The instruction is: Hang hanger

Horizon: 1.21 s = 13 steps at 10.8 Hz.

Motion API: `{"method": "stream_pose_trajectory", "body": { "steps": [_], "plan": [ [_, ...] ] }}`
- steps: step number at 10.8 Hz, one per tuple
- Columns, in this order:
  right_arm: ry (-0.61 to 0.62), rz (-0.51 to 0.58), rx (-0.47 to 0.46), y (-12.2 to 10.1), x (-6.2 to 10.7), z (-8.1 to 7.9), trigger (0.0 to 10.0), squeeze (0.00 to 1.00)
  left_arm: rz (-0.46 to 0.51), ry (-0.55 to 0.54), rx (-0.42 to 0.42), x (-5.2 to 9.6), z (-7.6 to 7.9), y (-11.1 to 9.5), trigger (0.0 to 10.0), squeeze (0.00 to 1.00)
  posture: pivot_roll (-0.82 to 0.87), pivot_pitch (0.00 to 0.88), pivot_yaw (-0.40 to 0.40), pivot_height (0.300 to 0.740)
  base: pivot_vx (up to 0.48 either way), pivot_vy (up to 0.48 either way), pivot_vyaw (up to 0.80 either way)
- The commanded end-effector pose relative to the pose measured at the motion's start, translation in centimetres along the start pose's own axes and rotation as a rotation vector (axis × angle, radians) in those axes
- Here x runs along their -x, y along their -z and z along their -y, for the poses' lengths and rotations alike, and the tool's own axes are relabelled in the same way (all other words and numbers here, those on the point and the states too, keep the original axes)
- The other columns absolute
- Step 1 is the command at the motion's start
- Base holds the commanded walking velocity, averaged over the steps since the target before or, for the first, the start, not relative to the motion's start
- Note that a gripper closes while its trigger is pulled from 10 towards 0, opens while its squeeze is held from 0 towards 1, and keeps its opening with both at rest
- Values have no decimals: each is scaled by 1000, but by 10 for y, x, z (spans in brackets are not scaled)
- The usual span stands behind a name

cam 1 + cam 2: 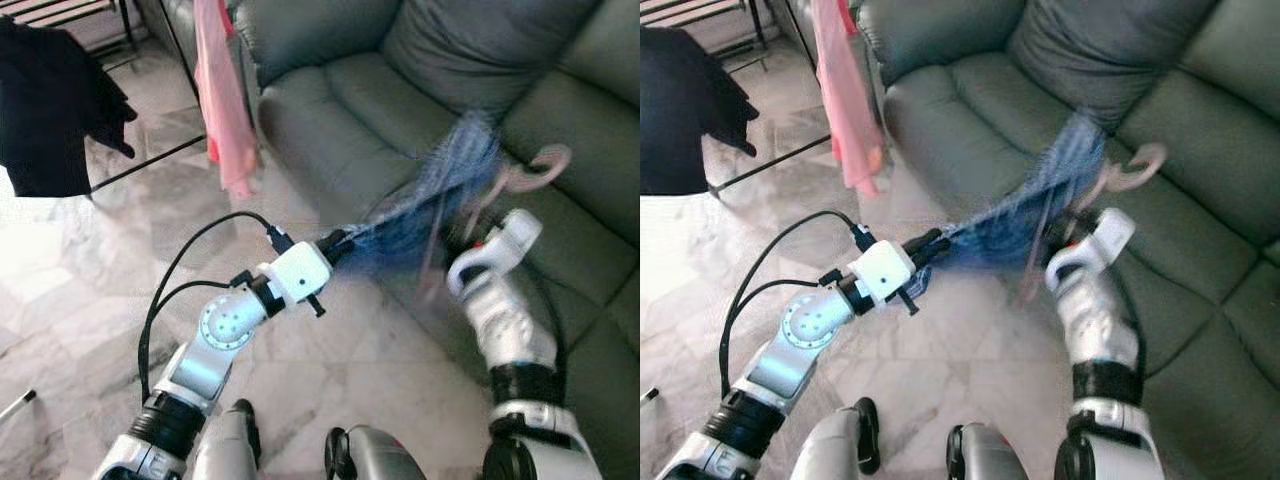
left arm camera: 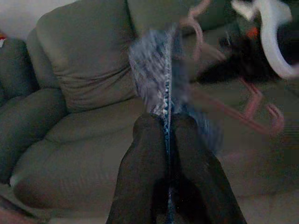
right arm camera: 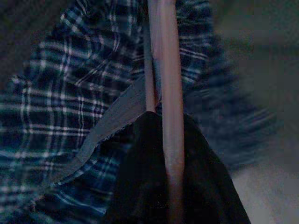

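The pink plastic hanger (image 3: 168,116) and blue plaid cloth (image 1: 430,205) are held up over the grey-green sofa (image 1: 340,100) — nothing is hung yet. The right gripper (image 3: 163,154) pinches the hanger's bar, the left gripper (image 2: 168,140) pinches the cloth's edge; the black metal rack (image 1: 150,160) stands well apart.

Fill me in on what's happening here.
The robot stands before a grey sofa, working a blue plaid garment and a pink hanger. The left tool is shut on an edge of the garment, stretching it out. The right tool grips the hanger's bar against the cloth. The hanger is not yet hung; a rack with a pink cloth stands to the left.
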State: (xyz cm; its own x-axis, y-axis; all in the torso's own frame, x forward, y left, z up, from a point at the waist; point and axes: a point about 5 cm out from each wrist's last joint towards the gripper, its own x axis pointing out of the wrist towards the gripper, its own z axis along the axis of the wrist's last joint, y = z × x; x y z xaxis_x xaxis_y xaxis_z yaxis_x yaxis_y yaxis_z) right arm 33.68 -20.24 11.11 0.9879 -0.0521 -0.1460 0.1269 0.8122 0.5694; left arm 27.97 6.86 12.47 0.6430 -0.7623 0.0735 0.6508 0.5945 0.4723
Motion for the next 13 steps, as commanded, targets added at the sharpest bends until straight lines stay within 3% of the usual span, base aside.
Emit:
{"method": "stream_pose_trajectory", "body": {
  "steps": [1, 2, 4, 5, 6, 7, 8, 9, 12, 13],
  "plan": [
    [-49, 220, 81, -40, -5, -13, 10000, 0, 14, 6, 38, 2, 3, -3, 10000, 0, -35, 158, -67, 740, 0, 0, 0],
    [-62, 312, 196, -57, -7, -23, 10000, 0, 11, 15, 74, 2, 7, -2, 10000, 0, -32, 158, -67, 740, 0, 0, 0],
    [-243, 444, 176, -88, -11, -71, 10000, 0, -76, 85, 224, 11, 30, 17, 10000, 0, -20, 151, -76, 740, 0, 0, 0],
    [-281, 446, 174, -89, -10, -78, 10000, 0, -92, 86, 233, 13, 32, 21, 10000, 0, -19, 152, -77, 740, 0, 0, 0],
    [-441, 441, 311, -76, -2, -102, 10000, 0, -134, 72, 244, 18, 35, 32, 10000, 0, -13, 150, -82, 740, 0, 0, 0],
    [-513, 443, 405, -58, 6, -108, 10000, 0, -148, 54, 258, 18, 35, 35, 10000, 0, -12, 152, -83, 740, 0, 0, 0],
    [-541, 444, 433, -51, 10, -111, 10000, 0, -156, 46, 255, 19, 35, 36, 10000, 0, -15, 153, -82, 740, 0, 0, 0],
    [-590, 439, 486, -34, 21, -115, 10000, 0, -180, 28, 252, 19, 33, 41, 10000, 1000, -23, 154, -76, 740, 0, 0, 0],
    [-642, 435, 575, -21, 31, -117, 10000, 0, -165, -14, 246, 17, 24, 41, 10000, 1000, -26, 153, -73, 740, 0, 0, 0],
    [-650, 433, 628, -12, 36, -115, 10000, 0, -168, -27, 245, 23, 23, 43, 10000, 1000, -23, 156, -73, 740, 0, 0, 0]
  ]
}}
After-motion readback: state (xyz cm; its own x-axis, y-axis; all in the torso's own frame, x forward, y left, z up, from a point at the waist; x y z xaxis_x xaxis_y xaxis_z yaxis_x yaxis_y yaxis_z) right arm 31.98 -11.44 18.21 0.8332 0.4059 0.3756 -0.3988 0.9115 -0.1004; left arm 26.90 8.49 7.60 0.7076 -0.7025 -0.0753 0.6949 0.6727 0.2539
